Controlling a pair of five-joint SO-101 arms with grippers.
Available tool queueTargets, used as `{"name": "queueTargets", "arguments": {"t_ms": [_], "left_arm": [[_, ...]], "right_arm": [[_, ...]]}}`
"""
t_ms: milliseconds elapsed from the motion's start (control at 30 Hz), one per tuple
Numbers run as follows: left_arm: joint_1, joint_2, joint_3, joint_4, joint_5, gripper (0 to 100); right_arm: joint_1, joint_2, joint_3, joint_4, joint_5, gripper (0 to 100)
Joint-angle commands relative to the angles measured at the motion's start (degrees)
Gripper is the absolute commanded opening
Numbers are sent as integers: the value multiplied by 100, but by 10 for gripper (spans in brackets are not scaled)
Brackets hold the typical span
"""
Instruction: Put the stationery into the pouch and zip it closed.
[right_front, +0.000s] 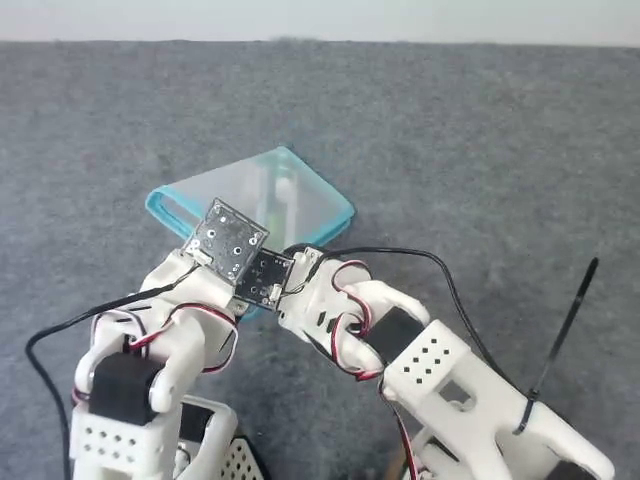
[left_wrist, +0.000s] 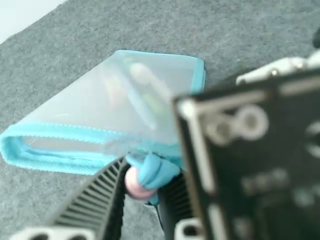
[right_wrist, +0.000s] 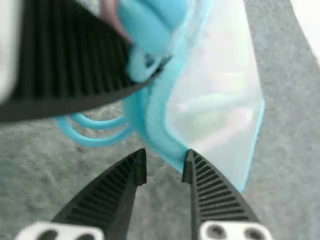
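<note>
- Pouch (right_front: 315, 205), translucent with teal trim, its near edge held up off the grey surface (right_front: 480, 140).
- Inside the pouch, pale green and white stationery (right_front: 285, 190); too blurred to tell which pieces.
- Left tool (left_wrist: 145, 177) at the pouch's near corner, pinched tight on a blue tab (left_wrist: 152, 170) that hangs off the teal trim; possibly the zip pull, though too blurred to be sure.
- A small pink patch pressed against the blue tab, between the same fingers.
- Right tool (right_wrist: 164, 160) just beside the pouch's teal edge, jaws partly apart and holding nothing; one fingertip right at the trim, touching or not cannot be told.
- Teal loop (right_wrist: 95, 127) hanging above the surface beside the pouch's edge, close to the right tool.
- Left arm (right_front: 150, 340) and right arm (right_front: 440, 370) meeting wrist to wrist above the pouch's near corner.
- Black cable (right_front: 420, 255) arching from the right arm, just beside the pouch.
</note>
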Motion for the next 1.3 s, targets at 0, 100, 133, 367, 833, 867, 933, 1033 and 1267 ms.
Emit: {"name": "queueTargets", "arguments": {"t_ms": [0, 100, 133, 367, 833, 867, 933, 1033, 1267], "left_arm": [[-35, 105, -312, 18, -79, 9], [-35, 114, -295, -9, -79, 9], [-35, 114, -224, -62, -70, 9], [229, 123, 1578, -1881, 378, 9], [2145, 105, 2756, -3358, 1275, 145], [2251, 79, 2756, -3253, 1196, 204], [2409, 62, 2747, -3051, 1037, 305], [2365, 53, 2730, -2866, 677, 326], [9, 62, 1930, -2558, 422, 234]], "right_arm": [[-180, -242, -26, 66, 70, 124], [-110, -145, -9, 48, 70, 122], [13, -92, -9, 66, 70, 122], [2114, 523, -9, 277, -360, 121], [3116, 681, 0, 989, -721, 121], [3116, 664, 0, 998, -782, 121], [3143, 637, 0, 1007, -809, 121], [3152, 637, 0, 1007, -818, 121], [3108, 629, -9, 1253, -791, 121]]}}
